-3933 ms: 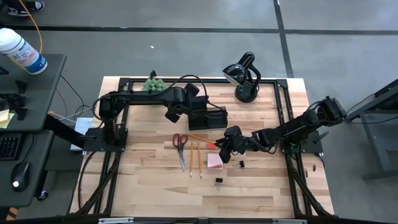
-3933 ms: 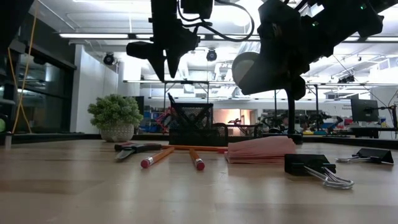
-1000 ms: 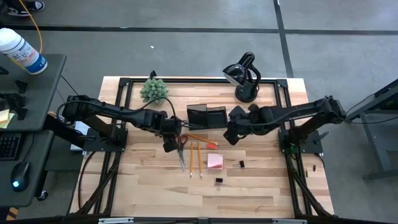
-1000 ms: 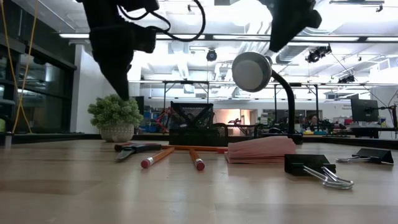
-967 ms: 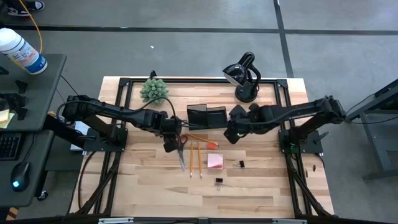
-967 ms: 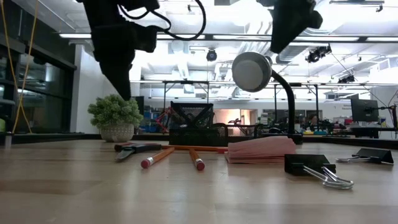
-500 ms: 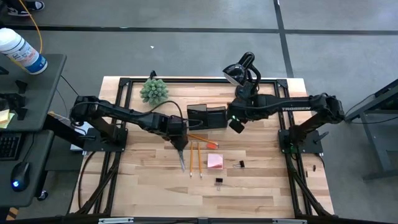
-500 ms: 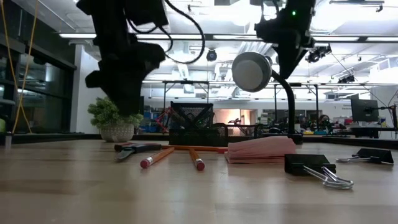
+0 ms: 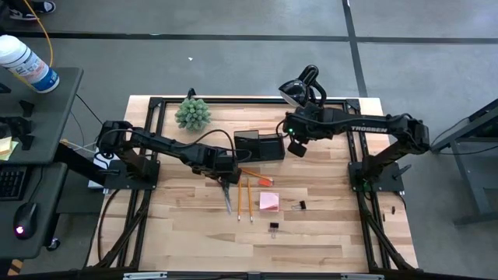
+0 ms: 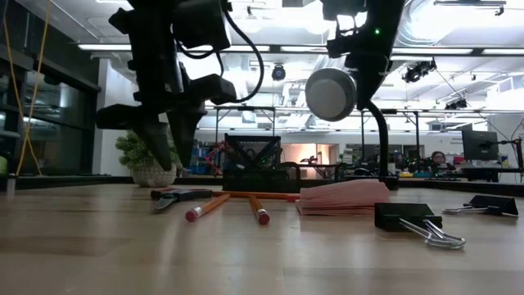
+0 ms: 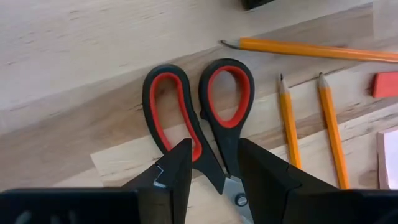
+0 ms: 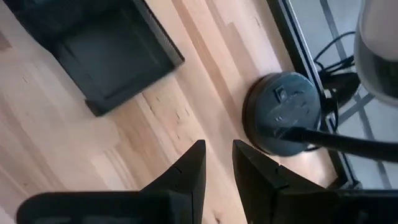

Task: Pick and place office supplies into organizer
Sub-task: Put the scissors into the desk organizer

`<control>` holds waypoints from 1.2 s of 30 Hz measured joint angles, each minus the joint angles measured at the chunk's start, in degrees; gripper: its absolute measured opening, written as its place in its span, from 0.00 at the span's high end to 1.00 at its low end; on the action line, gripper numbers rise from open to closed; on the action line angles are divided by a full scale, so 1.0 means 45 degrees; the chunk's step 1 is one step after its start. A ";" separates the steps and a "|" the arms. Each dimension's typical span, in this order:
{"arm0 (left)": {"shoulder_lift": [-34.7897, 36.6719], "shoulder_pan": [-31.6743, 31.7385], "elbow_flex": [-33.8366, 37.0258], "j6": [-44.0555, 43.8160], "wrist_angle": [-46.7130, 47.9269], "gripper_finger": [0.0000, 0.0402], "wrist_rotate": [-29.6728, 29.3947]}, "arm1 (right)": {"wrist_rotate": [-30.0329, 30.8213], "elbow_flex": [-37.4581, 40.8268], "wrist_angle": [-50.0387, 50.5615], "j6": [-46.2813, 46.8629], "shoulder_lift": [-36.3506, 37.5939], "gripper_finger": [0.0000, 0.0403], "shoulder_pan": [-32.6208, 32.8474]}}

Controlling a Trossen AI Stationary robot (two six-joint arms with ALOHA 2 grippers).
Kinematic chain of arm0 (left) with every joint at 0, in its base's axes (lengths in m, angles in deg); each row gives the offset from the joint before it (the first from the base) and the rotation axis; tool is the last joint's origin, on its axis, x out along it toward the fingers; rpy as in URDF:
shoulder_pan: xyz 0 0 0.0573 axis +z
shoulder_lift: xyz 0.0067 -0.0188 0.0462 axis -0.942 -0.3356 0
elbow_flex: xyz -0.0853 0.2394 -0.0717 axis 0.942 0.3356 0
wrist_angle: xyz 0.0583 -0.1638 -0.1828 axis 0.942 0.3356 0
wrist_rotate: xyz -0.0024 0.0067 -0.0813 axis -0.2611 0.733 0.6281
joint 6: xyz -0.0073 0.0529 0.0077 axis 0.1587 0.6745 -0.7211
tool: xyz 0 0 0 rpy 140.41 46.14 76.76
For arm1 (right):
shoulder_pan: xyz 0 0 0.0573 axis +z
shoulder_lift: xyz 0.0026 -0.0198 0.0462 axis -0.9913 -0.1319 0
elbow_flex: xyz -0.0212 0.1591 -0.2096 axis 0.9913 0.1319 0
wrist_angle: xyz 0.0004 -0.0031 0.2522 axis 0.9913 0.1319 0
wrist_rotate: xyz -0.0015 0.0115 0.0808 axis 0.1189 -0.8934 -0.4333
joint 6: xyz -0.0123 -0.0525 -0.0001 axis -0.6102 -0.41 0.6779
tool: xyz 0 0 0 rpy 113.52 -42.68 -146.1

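Both arms have shifted: left gripper (image 11: 211, 171), fingers open and empty, straddles the scissors (image 9: 226, 185) beside the organizer (image 9: 260, 145); right gripper (image 12: 217, 165), narrowly parted, holds nothing. Pencils, sticky-note pad, clips remain on the bench.

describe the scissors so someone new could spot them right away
Start at the black organizer near the table's middle. Just in front of its left end, beside two pencils, lie the scissors, under the left gripper. Only they have red-lined black loop handles.

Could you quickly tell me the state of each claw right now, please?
Left claw: open, empty, above the scissors.
Right claw: open, empty, between the organizer and the desk lamp.
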 joint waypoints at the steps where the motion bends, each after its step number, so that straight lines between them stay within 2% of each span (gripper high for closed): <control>1: 0.0000 0.0005 0.0000 -0.0004 -0.0002 0.71 0.0000 | -0.0200 0.0000 -0.0122 -0.0031 0.0000 0.82 -0.0028; 7: 0.0000 0.0014 0.0000 0.0009 0.0048 0.71 0.0033 | -0.1312 0.0000 -0.0292 0.0356 0.0000 0.82 -0.0034; 15: -0.0219 0.0413 0.0007 0.0284 0.0429 0.71 -0.0063 | -0.1641 0.0000 -0.0548 0.0922 0.0000 0.82 0.0017; 24: -0.0908 0.0670 0.0000 0.0362 -0.0636 0.71 0.0425 | -0.1874 0.0000 -0.0560 0.1204 0.0000 0.82 0.0017; 36: -0.0986 0.0670 -0.0005 0.0389 -0.0335 0.71 -0.0012 | -0.2126 0.0000 -0.0618 0.1491 0.0000 0.82 0.0022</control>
